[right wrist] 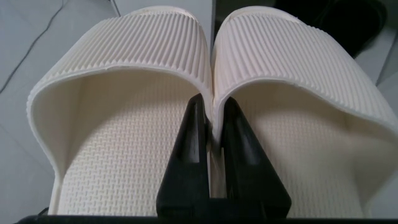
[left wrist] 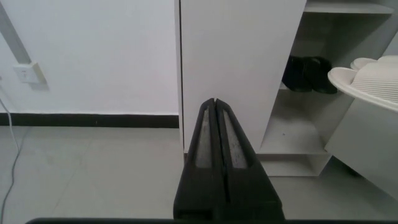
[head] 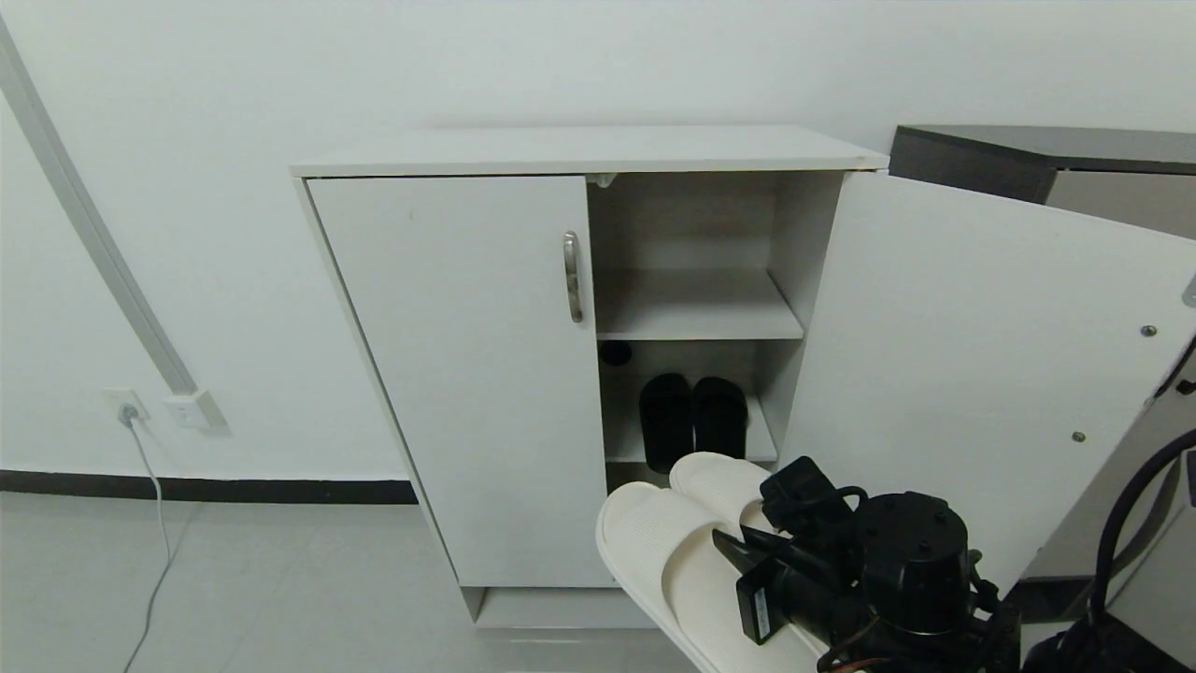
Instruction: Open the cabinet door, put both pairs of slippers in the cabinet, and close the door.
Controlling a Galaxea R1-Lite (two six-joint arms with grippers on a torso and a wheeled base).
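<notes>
Cream-white slippers hung as a pair just outside the cabinet's open right half, toes toward the shelves. The right gripper was clenched on the two inner walls where the shoes met, one finger inside each, which by my judgement let a single pinch carry both at once. Inside, the black slippers already lay side by side on the lower shelf, so half the storing looked done; the upper shelf and the bottom compartment were the likely spots for the white pair. The right door stood swung wide, giving the arm room, while the left door with its metal handle was shut. The left gripper, fingers pressed together on nothing, sat low facing that shut door, probably parked out of the way.
</notes>
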